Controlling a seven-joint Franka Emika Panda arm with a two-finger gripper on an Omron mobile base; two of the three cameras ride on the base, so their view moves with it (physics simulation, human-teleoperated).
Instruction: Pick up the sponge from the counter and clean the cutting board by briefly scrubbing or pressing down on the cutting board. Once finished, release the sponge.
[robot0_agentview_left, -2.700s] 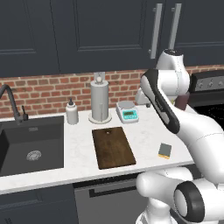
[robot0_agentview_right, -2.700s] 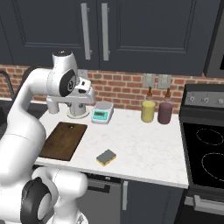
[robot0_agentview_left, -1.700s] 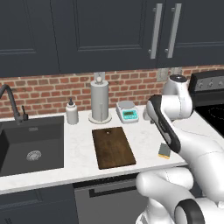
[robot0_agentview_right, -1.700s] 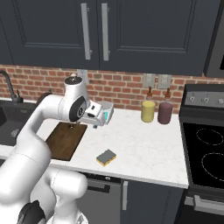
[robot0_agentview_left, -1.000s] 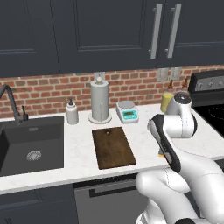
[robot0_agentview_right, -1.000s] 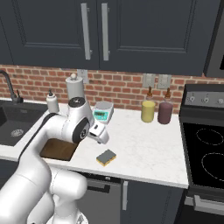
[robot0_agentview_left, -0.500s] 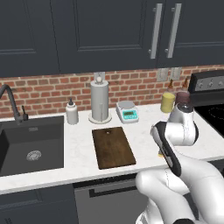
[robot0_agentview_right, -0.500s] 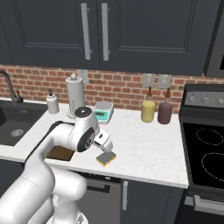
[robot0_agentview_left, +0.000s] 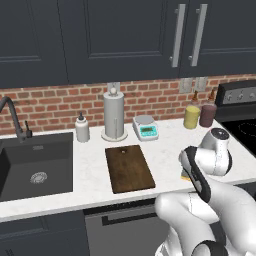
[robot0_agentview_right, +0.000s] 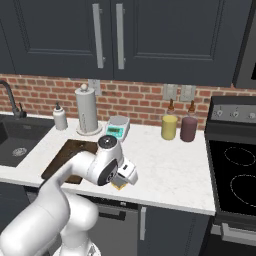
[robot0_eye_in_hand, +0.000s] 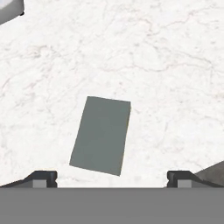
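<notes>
The sponge (robot0_eye_in_hand: 101, 134) lies flat on the white counter (robot0_eye_in_hand: 153, 65), grey-green scrub face up. My gripper (robot0_eye_in_hand: 111, 178) hangs straight above it, open, its two dark fingertips (robot0_eye_in_hand: 41, 177) standing wide on either side of the sponge. From the right base view the gripper (robot0_agentview_right: 121, 181) is low over the sponge (robot0_agentview_right: 119, 186), near the counter's front edge. The dark brown cutting board (robot0_agentview_left: 130, 167) lies to the sponge's left; my arm partly covers the cutting board (robot0_agentview_right: 70, 152) in the right base view. A sliver of the sponge (robot0_agentview_left: 184, 176) peeks out behind the arm.
At the back stand a paper towel roll (robot0_agentview_left: 114, 116), a soap bottle (robot0_agentview_left: 82, 128) and a small scale (robot0_agentview_left: 145, 128). A yellow jar (robot0_agentview_right: 169, 127) and a purple jar (robot0_agentview_right: 188, 128) sit back right. The sink (robot0_agentview_left: 35, 162) is far left, the stove (robot0_agentview_right: 235, 180) right.
The arm has swung right and come down over the sponge, from above the board to just over the counter. The jaws have stayed open.
</notes>
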